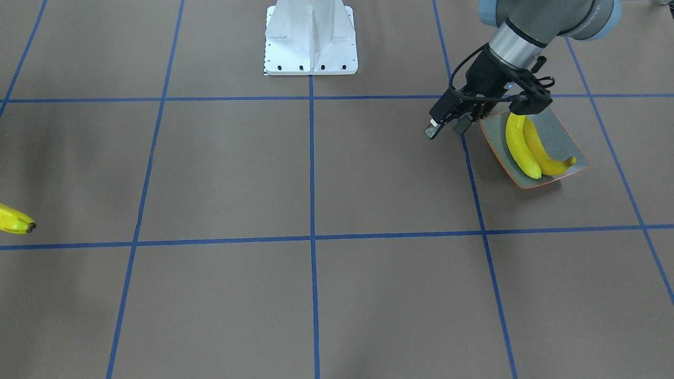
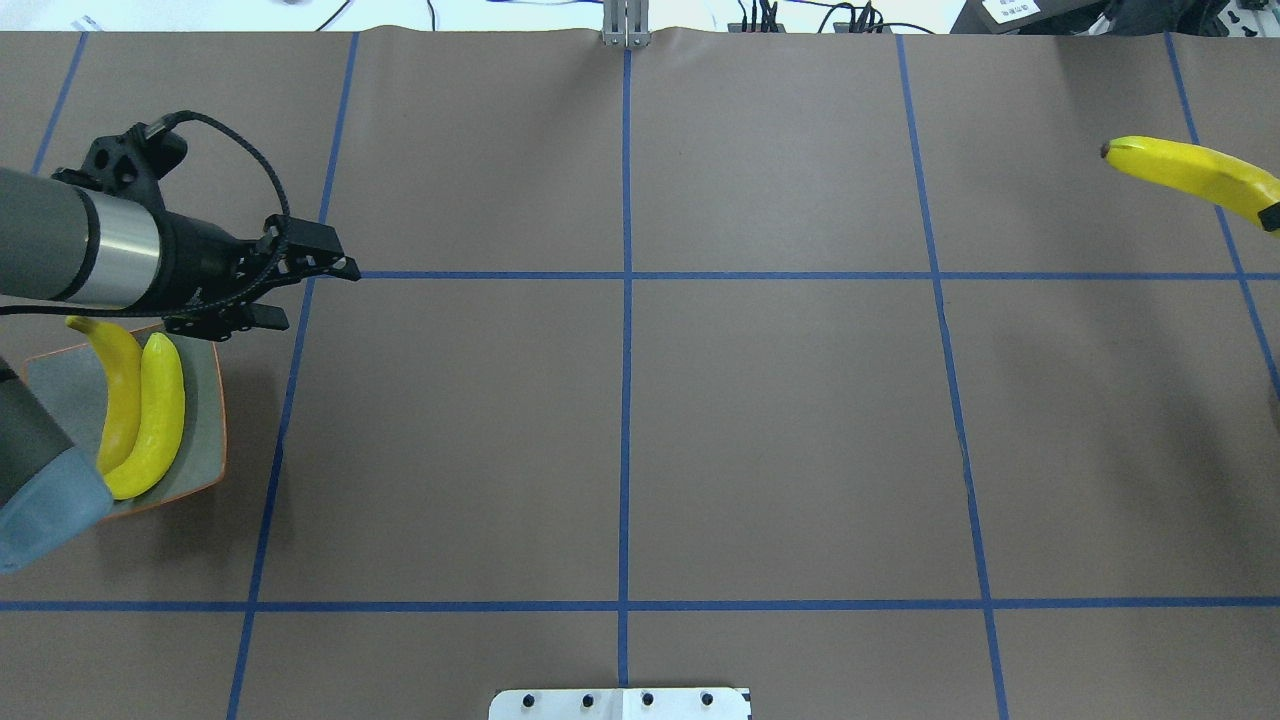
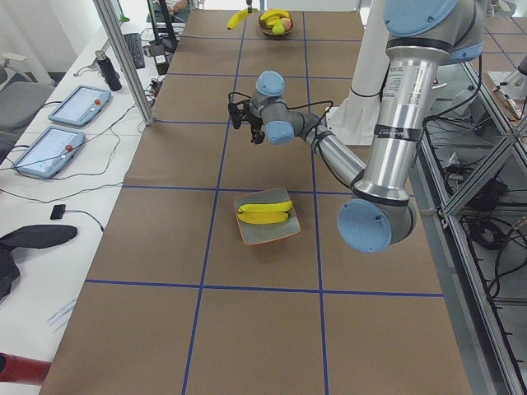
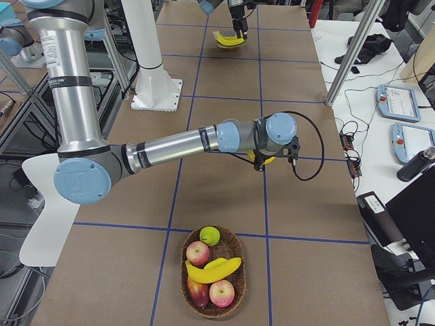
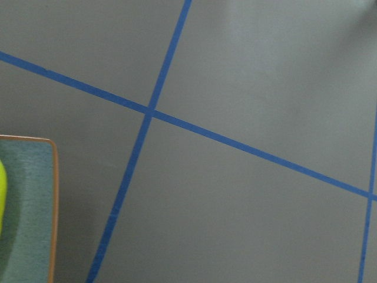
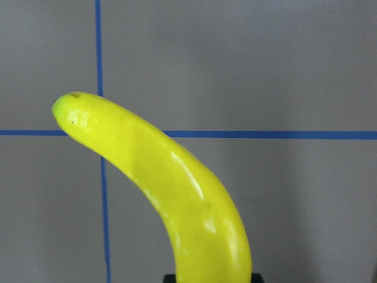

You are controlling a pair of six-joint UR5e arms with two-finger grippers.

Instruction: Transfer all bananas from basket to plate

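One banana is clamped in the right jaws; two bananas are laid on the plate near the released left jaws.

Corner of grey-green plate with thin orange rim. Sliver of yellow banana on plate, mostly cut off. Blue tape lines crossing just beyond plate's corner, on brown table.

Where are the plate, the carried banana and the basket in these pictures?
plate (image 2: 205, 415): overhead view, bare right part.
carried banana (image 6: 177, 194): right wrist view, middle of body.
basket (image 4: 238, 295): exterior right view, wicker rim.
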